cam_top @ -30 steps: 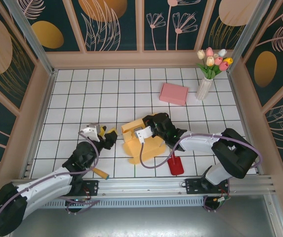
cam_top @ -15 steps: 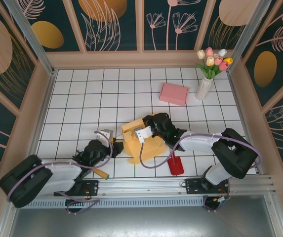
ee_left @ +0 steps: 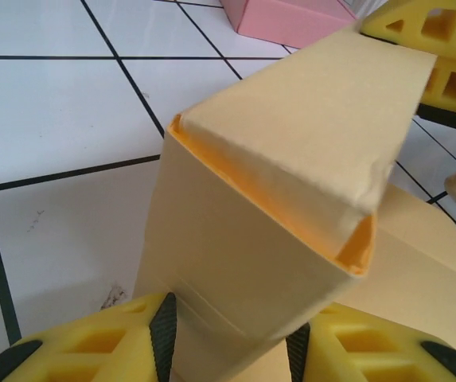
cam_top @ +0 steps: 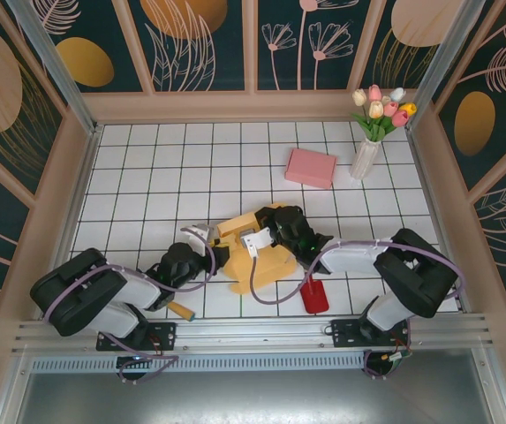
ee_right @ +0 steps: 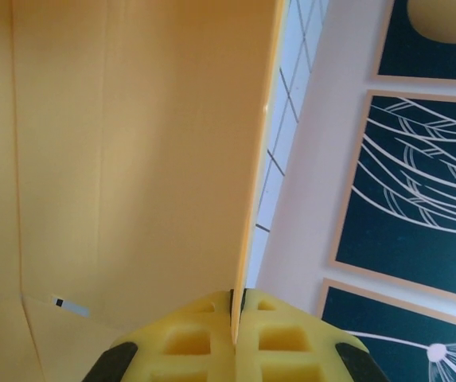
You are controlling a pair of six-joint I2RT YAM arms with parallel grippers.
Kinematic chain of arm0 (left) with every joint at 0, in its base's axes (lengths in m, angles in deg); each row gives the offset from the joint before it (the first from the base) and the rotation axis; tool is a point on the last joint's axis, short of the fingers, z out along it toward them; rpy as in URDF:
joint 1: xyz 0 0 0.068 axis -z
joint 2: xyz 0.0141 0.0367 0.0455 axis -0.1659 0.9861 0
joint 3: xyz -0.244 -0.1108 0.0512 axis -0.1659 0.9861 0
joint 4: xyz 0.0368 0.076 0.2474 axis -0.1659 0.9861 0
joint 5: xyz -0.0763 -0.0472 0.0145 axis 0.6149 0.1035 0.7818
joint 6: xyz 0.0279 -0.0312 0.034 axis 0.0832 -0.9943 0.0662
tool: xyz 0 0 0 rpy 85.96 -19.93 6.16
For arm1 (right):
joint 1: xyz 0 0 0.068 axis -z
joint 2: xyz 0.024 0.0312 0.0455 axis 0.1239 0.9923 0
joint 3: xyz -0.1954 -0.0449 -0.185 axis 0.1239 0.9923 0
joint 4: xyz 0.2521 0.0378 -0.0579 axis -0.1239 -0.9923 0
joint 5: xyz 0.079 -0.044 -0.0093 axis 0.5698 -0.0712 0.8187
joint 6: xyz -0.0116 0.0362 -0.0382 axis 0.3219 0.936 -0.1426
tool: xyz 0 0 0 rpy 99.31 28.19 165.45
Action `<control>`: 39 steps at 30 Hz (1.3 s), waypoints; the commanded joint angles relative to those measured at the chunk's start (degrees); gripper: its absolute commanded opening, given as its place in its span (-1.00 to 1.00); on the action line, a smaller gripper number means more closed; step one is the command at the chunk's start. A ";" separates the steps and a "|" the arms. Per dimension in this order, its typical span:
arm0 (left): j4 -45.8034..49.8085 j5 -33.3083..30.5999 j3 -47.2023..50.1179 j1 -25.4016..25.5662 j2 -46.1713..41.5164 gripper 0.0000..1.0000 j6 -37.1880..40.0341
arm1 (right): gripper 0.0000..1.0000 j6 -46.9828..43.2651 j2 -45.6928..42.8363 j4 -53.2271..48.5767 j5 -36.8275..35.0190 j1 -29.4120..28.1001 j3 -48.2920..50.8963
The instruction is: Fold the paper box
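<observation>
A half-folded yellow paper box (cam_top: 257, 256) sits on the white tiled table (cam_top: 147, 177), just below the middle of the top view. The right gripper (cam_top: 268, 231) reaches in from the right of the frame to the box's upper edge. In the right wrist view its jaws are pressed together on the rim of one thin upright panel, which runs up the frame from between them.

The left gripper (cam_top: 213, 256) meets the box's left side from the lower left. In the left wrist view its yellow fingers (ee_left: 92, 350) stand apart at the bottom of the frame with a folded corner wall between them; whether they actually pinch that wall I cannot tell.

A pink rectangular box (cam_top: 311, 167) lies above and right of centre. A white vase of tulips (cam_top: 366, 157) stands just beside it. A small red object (cam_top: 314, 296) lies below the box's right end.
</observation>
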 commanded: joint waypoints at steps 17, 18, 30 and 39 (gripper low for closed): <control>-8.89 -13.05 -7.24 2.43 11.79 -0.28 3.37 | -1.00 -3.92 11.39 3.72 -11.05 -2.89 6.27; -9.42 -13.77 -7.67 2.43 13.01 -0.28 3.60 | -1.00 -4.61 12.08 4.64 -11.72 -3.03 6.52; -12.13 -22.79 -10.64 2.57 18.71 -0.32 4.15 | -1.00 -4.20 13.46 5.44 -12.33 -4.32 6.73; -2.48 -45.01 -13.38 2.59 21.17 -0.78 -0.49 | -1.00 -1.31 15.03 7.32 -15.13 -4.91 6.20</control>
